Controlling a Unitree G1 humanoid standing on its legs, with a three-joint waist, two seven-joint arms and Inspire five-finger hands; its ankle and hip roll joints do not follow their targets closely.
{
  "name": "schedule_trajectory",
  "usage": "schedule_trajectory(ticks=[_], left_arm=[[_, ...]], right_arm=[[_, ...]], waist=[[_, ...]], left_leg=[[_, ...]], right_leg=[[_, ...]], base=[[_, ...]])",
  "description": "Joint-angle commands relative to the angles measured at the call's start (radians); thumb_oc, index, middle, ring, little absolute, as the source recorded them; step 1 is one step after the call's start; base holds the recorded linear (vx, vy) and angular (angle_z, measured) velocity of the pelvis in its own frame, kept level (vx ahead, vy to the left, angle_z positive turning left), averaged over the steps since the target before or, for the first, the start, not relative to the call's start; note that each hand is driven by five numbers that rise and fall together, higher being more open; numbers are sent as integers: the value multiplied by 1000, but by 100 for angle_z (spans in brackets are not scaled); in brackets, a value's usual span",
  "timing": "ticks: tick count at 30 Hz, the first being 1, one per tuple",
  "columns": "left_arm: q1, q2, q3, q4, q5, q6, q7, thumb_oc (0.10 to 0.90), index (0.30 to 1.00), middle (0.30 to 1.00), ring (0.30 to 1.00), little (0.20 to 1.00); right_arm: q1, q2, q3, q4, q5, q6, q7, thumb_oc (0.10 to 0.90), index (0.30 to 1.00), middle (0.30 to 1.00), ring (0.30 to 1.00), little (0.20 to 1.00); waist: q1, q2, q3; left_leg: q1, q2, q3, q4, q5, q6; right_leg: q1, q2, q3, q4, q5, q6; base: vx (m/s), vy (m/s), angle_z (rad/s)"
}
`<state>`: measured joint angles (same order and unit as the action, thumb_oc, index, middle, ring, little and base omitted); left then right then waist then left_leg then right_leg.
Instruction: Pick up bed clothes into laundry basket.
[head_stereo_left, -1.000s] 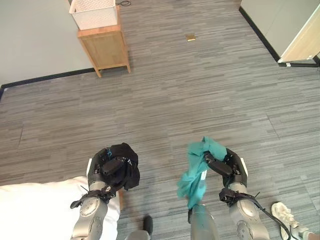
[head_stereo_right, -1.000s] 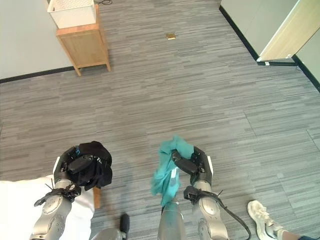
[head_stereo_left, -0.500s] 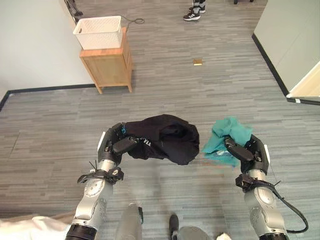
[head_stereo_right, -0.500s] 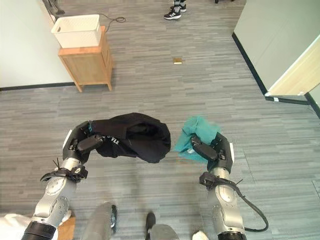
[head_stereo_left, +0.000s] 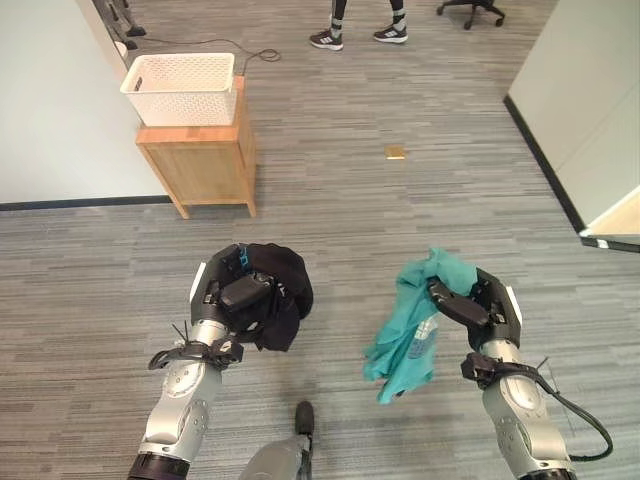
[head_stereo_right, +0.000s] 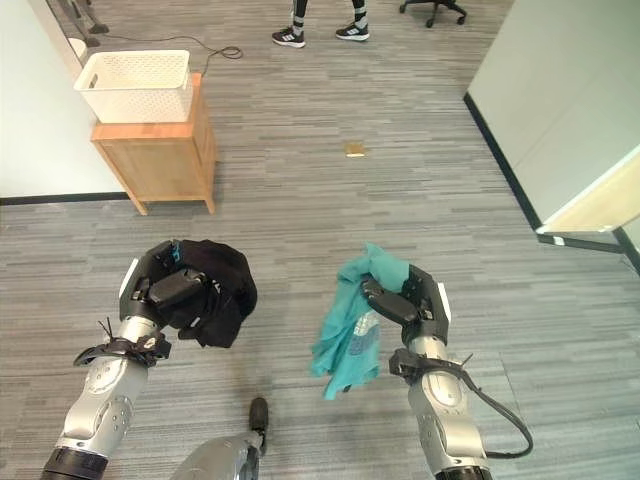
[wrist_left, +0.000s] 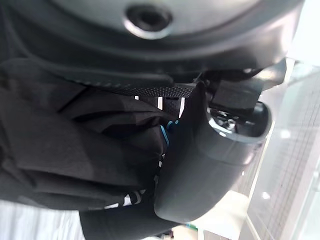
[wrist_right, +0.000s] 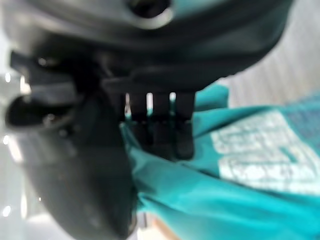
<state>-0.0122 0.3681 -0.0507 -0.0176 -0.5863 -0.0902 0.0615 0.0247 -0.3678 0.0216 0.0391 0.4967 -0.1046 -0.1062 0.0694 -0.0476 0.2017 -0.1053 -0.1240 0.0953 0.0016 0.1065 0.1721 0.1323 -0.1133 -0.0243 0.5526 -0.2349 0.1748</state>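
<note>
Fingers and thumb of the left hand (head_stereo_left: 232, 296) are curled round a bunched black garment (head_stereo_left: 278, 305), which is gathered against the palm and droops a little below it, held up off the grey plank floor (head_stereo_left: 350, 210). The left wrist view shows the same dark cloth (wrist_left: 65, 150) folded up tight under the thumb. Far ahead on that side, by the white wall (head_stereo_left: 50, 110), a white laundry basket (head_stereo_left: 183, 88) sits on top of a low wooden cabinet (head_stereo_left: 200, 165), well apart from both hands. A small tan object (head_stereo_left: 396, 152) lies on the floor further along. At the top of the view a person's legs and shoes (head_stereo_left: 355, 25) stand beside the base of an office chair (head_stereo_left: 470, 10). The right hand (head_stereo_left: 478, 305) grips a teal garment (head_stereo_left: 415, 325) between curled fingers (wrist_right: 160, 127) and thumb; most of the cloth hangs down loose from the hand, clear of the floor, with a pale printed patch showing on it.
</note>
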Motion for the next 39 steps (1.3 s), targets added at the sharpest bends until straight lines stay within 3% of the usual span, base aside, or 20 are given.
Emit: schedule_trajectory(ticks=[1,2,4,6,8,10,11,14,18,20,22,23,24,25,26,27,31,32,35,39], left_arm=[[-49,66,82,-204,9,-140,-6,400,300,300,300,300],[-49,66,83,-204,9,-140,-6,400,300,300,300,300],[-56,67,86,-202,-4,-139,-1,400,300,300,300,300],[-61,73,85,-202,-7,-140,0,400,300,300,300,300],[-87,85,77,-183,-7,-141,4,400,300,300,300,300],[-121,100,71,-161,6,-143,-1,400,300,300,300,300],[-122,100,71,-160,6,-144,-1,400,300,300,300,300],[-149,102,64,-152,20,-152,-16,400,300,300,300,300],[-150,94,58,-135,33,-151,-30,400,300,300,300,300],[-141,79,57,-122,34,-150,-29,400,300,300,300,300],[-118,54,55,-119,8,-144,-40,400,300,300,300,300],[-113,36,44,-126,-18,-140,-42,400,300,300,300,300],[-119,26,32,-136,-24,-138,-44,400,300,300,300,300],[-116,32,23,-162,-27,-131,-59,400,300,300,300,300],[-116,32,23,-162,-27,-130,-59,400,300,300,300,300],[-110,24,22,-161,-35,-128,-60,400,300,300,300,300],[-91,-2,15,-138,-45,-123,-55,400,300,300,300,300],[-77,-11,16,-132,-44,-122,-49,400,300,300,300,300],[-60,-8,26,-150,-31,-125,-52,400,300,300,300,300],[-63,-7,41,-149,-19,-132,-40,400,300,300,300,300]], right_arm=[[-134,2,-18,-95,-18,-92,32,400,300,300,300,300],[-135,2,-17,-95,-19,-92,32,400,300,300,300,300],[-136,4,-17,-102,-12,-92,30,400,300,300,300,300],[-136,-3,-20,-103,-8,-91,28,400,300,300,300,300],[-136,-12,-28,-105,0,-93,23,400,300,300,300,300],[-131,-26,-44,-112,0,-93,24,400,300,300,300,300],[-131,-26,-44,-113,-1,-93,24,400,300,300,300,300],[-113,-31,-72,-125,-6,-96,31,400,300,300,300,300],[-111,-40,-76,-126,-6,-92,44,400,300,300,300,300],[-126,-53,-57,-117,-4,-94,57,400,300,300,300,300],[-130,-66,-48,-115,2,-91,63,400,300,300,300,300],[-131,-76,-52,-114,26,-103,49,400,300,300,300,300],[-133,-82,-54,-110,49,-111,41,400,300,300,300,300],[-148,-93,-56,-109,52,-120,20,400,300,300,300,300],[-149,-92,-55,-108,51,-120,20,400,300,300,300,300],[-155,-97,-55,-110,42,-117,4,400,300,300,300,300],[-142,-94,-64,-132,47,-110,10,400,300,300,300,300],[-112,-90,-63,-139,30,-106,19,400,300,300,300,300],[-95,-84,-67,-130,4,-100,18,400,300,300,300,300],[-80,-63,-85,-137,-6,-94,28,400,300,300,300,300]], waist=[[5,20,-56],[3,18,-54],[-11,37,-40],[-27,44,-32],[-57,43,-19],[-101,29,-17],[-103,29,-15],[-153,24,-24],[-188,20,-52],[-186,25,-65],[-183,31,-67],[-181,25,-60],[-171,3,-50],[-139,-24,-12],[-139,-21,-13],[-115,-18,0],[-88,-3,8],[-75,12,2],[-60,33,0],[-88,65,-28]], left_leg=[[71,115,18,36,-97,-139],[74,112,17,34,-97,-139],[140,131,-10,8,-127,-156],[161,134,-29,4,-142,-163],[202,137,-64,1,-182,-180],[271,137,-116,-16,-236,-207],[268,137,-118,-14,-231,-207],[344,164,-186,3,-306,-240],[401,210,-236,33,-317,-277],[388,237,-259,92,-259,-301],[354,279,-269,212,-52,-343],[274,292,-255,360,41,-354],[207,284,-239,479,71,-346],[102,289,-167,619,38,-317],[103,292,-167,623,29,-317],[39,284,-110,594,33,-319],[-62,219,-64,504,-31,-314],[-83,179,-40,372,-31,-297],[-76,146,-59,255,-26,-290],[63,148,-62,76,-32,-271]], right_leg=[[-104,-81,-54,-30,289,34],[-104,-83,-54,-23,285,34],[-208,-150,-104,-90,270,1],[-223,-153,-107,-104,245,-2],[-268,-136,-70,-230,215,-7],[-300,-136,-3,-443,264,20],[-295,-136,-7,-456,278,19],[-348,-142,58,-574,343,58],[-358,-154,23,-555,378,74],[-348,-140,17,-529,384,58],[-337,-120,-5,-476,358,22],[-305,-123,-24,-469,335,-5],[-264,-129,-37,-488,323,-31],[-180,-108,-60,-527,290,-70],[-176,-106,-61,-531,284,-68],[-112,-85,-70,-561,256,-79],[-48,-65,-71,-588,232,-80],[-34,-44,-71,-591,216,-82],[-11,-19,-58,-599,198,-88],[-17,3,-69,-581,192,-83]], base=[[238,120,26],[323,73,25],[366,-39,28],[290,-58,33],[390,-109,69],[501,-204,46],[481,-208,45],[452,-195,93],[394,-321,68],[225,-267,53],[255,-329,12],[256,-392,6],[302,-609,35],[227,-461,50],[294,-473,41],[171,-141,-4],[271,-150,-5],[335,-92,-18],[238,-7,-32],[77,55,-55]])
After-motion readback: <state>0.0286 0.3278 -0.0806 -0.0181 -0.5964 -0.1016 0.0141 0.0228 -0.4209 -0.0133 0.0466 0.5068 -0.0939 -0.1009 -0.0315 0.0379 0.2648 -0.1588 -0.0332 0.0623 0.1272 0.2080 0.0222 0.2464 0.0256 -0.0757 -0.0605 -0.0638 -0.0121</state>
